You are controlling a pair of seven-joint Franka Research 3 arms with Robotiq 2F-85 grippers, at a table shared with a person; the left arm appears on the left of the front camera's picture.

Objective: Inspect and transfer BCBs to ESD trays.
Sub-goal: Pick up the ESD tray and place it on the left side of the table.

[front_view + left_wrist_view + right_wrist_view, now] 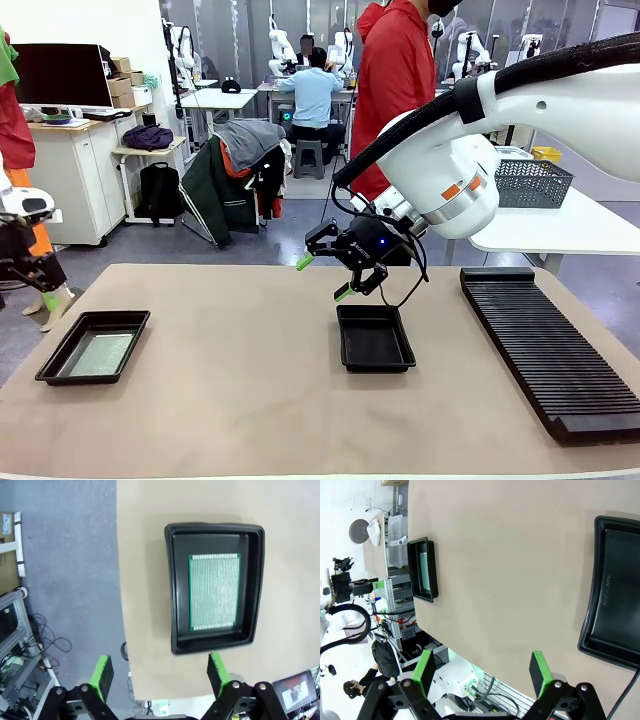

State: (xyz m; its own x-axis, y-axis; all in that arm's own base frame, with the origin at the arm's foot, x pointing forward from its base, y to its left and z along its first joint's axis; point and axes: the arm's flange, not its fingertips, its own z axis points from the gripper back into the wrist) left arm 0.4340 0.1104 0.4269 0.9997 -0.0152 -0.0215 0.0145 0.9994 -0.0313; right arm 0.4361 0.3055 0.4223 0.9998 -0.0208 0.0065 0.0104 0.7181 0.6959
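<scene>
A pale green BCB point(214, 592) lies flat in the left black ESD tray point(170, 580), seen from above in the left wrist view. My left gripper point(160, 675) is open and empty, back from that tray over the table's left edge. From the front, this tray point(60, 352) with its board point(100, 354) sits near left, and the left gripper point(36, 290) hangs just off the table. The second ESD tray point(375, 338) at the middle is empty. My right gripper point(325, 277) hovers open above its far left side. The empty tray point(615, 610) lies right of the right gripper point(481, 672).
A long black ribbed rack point(545, 340) runs along the table's right side. A grey wire mesh basket point(530, 183) stands on a white side table behind. A person in red point(395, 60) stands at the far side. Bare tan tabletop lies between the two trays.
</scene>
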